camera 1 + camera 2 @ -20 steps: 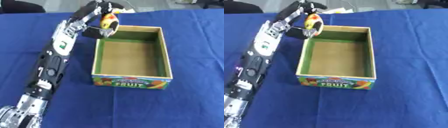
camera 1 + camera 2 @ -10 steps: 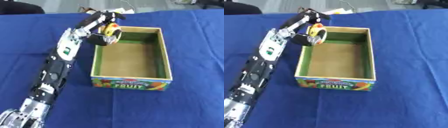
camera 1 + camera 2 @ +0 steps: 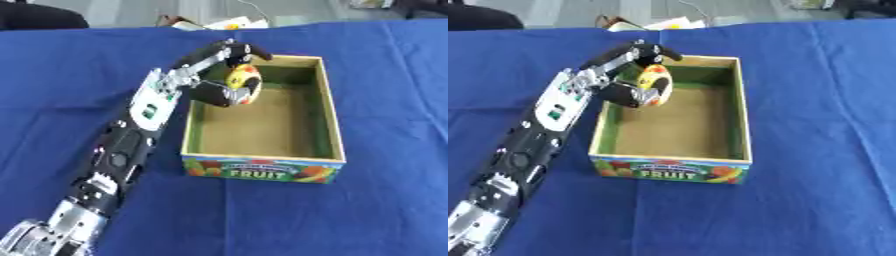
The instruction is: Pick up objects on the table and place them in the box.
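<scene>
Yellow rounded object (image 3: pixel 243 84) with red patches sits gripped in the left robot hand (image 3: pixel 226 75), whose fingers curl around it, held over the far left corner of an open cardboard fruit box (image 3: pixel 325 125) on the blue-covered bench (image 3: pixel 385 200).

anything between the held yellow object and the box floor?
Nothing visible. The left hand holds the yellow object above the far-left part of the box, already inside its rim line; the brown floor below looks bare.
</scene>
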You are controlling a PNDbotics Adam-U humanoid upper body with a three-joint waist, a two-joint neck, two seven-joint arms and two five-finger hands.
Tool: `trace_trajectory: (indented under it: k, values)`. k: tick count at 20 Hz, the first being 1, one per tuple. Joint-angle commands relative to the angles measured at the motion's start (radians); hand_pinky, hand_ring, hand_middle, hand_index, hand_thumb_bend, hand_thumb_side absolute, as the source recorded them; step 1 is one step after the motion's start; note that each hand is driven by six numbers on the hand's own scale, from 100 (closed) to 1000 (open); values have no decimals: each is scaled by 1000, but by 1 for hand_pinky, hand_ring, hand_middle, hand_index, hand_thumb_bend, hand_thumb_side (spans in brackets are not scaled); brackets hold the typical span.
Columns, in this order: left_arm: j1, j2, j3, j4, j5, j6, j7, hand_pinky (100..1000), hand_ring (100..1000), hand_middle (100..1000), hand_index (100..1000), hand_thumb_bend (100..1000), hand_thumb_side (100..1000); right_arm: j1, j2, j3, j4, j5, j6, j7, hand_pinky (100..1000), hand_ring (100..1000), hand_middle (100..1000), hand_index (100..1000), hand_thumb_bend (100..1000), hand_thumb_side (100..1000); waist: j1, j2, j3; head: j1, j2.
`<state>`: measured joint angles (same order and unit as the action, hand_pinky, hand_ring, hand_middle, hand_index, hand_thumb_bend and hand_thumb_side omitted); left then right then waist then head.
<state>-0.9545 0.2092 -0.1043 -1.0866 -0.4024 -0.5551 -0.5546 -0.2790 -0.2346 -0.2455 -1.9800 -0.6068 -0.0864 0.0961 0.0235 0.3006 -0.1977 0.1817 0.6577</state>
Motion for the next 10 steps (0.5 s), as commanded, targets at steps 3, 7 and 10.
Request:
trace_trajectory:
  k: [3,7,10]
  values:
    - [-22,5,-35,-71,-148,-352,-352,343,454,427,887,100,253,-14,-17,-2,-20,-10,8,0,569,794,502,846,100,1000,2,-20,-4,3,-6]
    - [-17,2,-65,-107,-280,-352,-352,373,520,491,899,100,244,-18,-18,-1,-20,-15,16,-4,569,794,502,846,100,1000,6,-23,-12,4,-7]
    - [-13,-2,-93,-116,-348,-352,-352,412,562,533,915,100,240,-20,-18,-1,-20,-18,19,-5,569,794,502,846,100,1000,8,-24,-17,5,-7]
